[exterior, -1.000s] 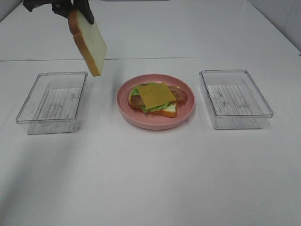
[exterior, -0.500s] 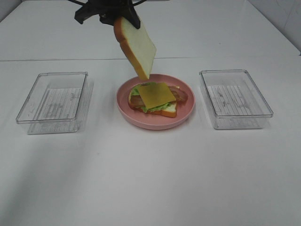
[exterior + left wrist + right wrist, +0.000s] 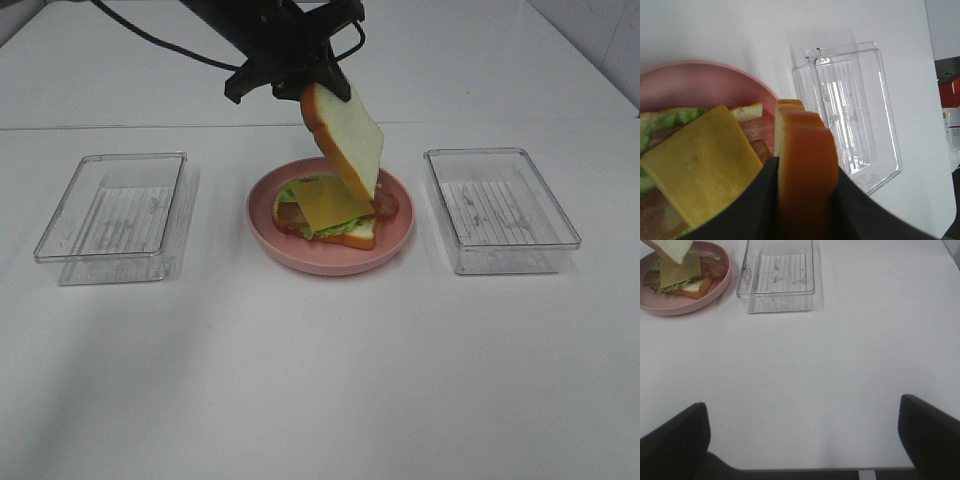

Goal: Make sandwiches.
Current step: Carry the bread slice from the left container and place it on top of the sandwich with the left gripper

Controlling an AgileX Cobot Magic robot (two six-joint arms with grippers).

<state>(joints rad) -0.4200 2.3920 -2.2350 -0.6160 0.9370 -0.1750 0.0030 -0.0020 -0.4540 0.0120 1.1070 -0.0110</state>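
- The white counter (image 3: 320, 380) is bare apart from the plate and two clear trays (image 3: 112, 216), one to each side of it, both empty.
- The pink plate (image 3: 400, 238) sits in the middle, so either arm can reach it.
- On it lies the open sandwich (image 3: 325, 212): bread, lettuce, bacon, cheese on top.
- The left gripper (image 3: 805, 200) has its jaws clamped on the top slice (image 3: 345, 138), hung tilted just above the cheese, probably to be laid on as the lid.
- The right gripper (image 3: 805, 437) waits far off, jaws wide and empty.
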